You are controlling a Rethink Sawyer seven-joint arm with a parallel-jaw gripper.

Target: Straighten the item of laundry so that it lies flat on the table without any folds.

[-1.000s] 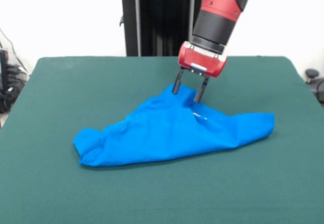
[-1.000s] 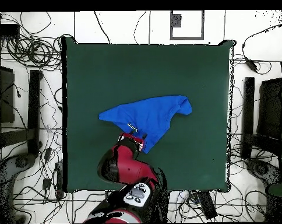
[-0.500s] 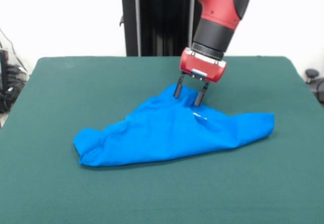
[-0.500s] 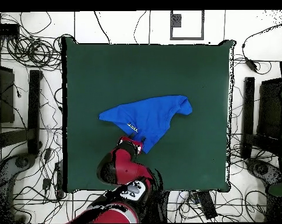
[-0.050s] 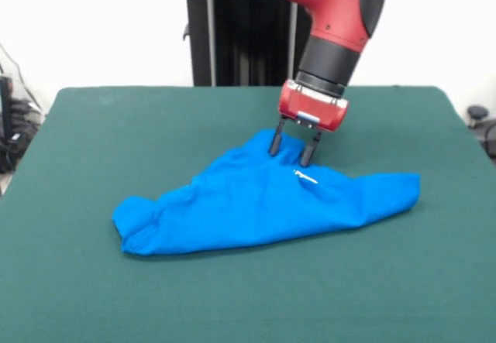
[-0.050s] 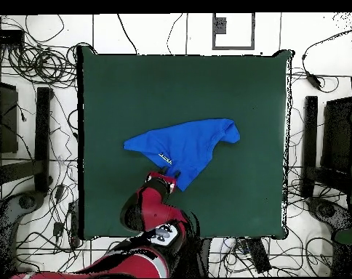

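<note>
Gripper [image 5: 291,148] shifted; crumpled shirt [image 5: 263,200] unchanged.

White mark on the T-shirt [image 5: 305,176] too small to read; table [image 5: 70,296] cropped below.

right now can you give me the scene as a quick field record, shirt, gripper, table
item: blue T-shirt, crumpled in a rough triangle, not flat
print: a small white mark shows near the peak
position: about the middle of the green table
gripper: open, fingers astride the raised fold at the shirt's far peak
grasp: not closed on the cloth
overhead view: shirt lies with its point toward the arm
</note>
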